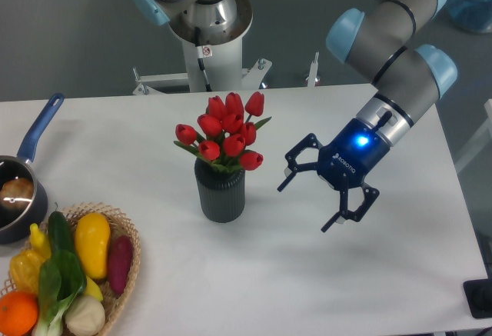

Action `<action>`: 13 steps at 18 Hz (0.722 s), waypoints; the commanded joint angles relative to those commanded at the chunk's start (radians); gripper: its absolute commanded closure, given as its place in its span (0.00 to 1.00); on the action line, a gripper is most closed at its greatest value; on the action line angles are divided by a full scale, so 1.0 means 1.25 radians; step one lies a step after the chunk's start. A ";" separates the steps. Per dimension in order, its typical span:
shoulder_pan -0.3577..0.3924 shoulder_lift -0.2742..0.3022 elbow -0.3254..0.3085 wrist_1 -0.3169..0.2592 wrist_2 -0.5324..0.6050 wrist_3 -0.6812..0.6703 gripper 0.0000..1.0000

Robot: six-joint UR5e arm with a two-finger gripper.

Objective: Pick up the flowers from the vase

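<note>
White lettering on the black two-finger claw (311, 205) body, reading ROBOTIQ; blue light glowing beside it. Claw spread wide, released, holding and touching nothing, above the white bench (323, 274) right of centre. Red tulips with green leaves (222, 135) stand in the dark ribbed cylindrical vase (221, 192) near the bench's middle, apart from the claw.

Bright, even overhead light, soft shadows on the table (154, 128), sharp focus.
</note>
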 joint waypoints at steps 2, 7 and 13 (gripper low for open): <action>0.000 0.002 -0.005 0.004 0.084 0.009 0.00; -0.007 0.032 -0.020 -0.007 0.211 0.081 0.00; -0.019 0.048 -0.004 -0.099 0.340 0.216 0.00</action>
